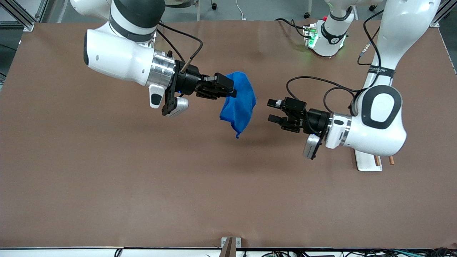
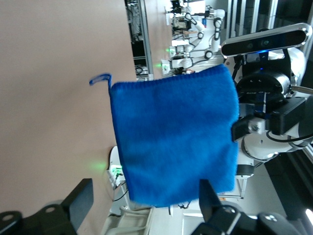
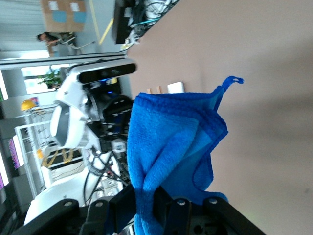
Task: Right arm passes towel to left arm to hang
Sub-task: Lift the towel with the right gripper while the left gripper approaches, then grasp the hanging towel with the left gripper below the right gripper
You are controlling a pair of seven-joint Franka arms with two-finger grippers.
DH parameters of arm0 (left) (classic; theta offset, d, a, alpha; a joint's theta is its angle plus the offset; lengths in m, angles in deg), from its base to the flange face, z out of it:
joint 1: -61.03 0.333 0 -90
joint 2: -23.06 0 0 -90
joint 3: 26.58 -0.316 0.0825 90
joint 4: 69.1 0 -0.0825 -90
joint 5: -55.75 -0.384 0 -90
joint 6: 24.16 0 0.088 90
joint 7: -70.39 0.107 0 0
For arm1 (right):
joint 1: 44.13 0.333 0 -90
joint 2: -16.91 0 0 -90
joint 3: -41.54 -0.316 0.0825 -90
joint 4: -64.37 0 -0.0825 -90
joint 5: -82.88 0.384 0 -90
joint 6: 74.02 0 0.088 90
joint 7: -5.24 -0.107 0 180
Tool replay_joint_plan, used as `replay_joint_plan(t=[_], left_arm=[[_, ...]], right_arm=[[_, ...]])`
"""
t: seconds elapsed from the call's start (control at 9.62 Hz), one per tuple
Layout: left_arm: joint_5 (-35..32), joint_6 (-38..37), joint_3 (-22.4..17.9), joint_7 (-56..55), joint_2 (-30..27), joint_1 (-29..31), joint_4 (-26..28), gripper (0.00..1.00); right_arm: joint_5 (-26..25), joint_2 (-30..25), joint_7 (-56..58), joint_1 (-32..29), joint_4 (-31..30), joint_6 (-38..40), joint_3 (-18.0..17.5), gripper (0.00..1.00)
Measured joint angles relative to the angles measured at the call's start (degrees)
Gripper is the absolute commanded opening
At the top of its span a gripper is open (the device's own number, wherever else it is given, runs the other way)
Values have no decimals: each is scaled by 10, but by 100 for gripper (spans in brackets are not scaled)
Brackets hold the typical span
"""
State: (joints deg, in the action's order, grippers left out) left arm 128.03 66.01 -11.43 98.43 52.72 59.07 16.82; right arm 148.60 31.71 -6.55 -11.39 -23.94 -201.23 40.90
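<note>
The bright blue towel [image 1: 238, 102] hangs in the air over the middle of the table, pinched at its upper edge by my right gripper [image 1: 231, 89], which is shut on it. In the right wrist view the towel [image 3: 171, 152] bunches between the black fingers [image 3: 128, 205], its thread tail at one corner. My left gripper [image 1: 272, 111] is open and empty, level with the towel and a short gap from its edge, pointing at it. In the left wrist view the towel [image 2: 173, 139] fills the middle, ahead of the spread fingers [image 2: 80, 198], not between them.
A white stand with thin wooden rods [image 1: 369, 162] sits under the left arm's forearm toward the left arm's end of the table. The left arm's base [image 1: 326, 37] with green light stands at the table's back edge. Brown tabletop [image 1: 142, 178] lies around.
</note>
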Motion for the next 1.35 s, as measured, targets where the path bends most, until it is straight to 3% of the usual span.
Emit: replay_joint_plan(t=[0.31,0.52,1.04,1.35], left_arm=[[16,-1,14,1,17,0,0,64],[22,-3,21,1,20,0,0,58],[23,-4,22,1,37,-1,0,56],[31,-6,28,1,47,-4,-1,36]], right_arm=[[83,13,97,-2,-8,33,4,0],[88,13,106,-8,-9,67,8,0],[89,13,111,-11,-10,72,8,0],[90,13,111,-11,-10,72,8,0]])
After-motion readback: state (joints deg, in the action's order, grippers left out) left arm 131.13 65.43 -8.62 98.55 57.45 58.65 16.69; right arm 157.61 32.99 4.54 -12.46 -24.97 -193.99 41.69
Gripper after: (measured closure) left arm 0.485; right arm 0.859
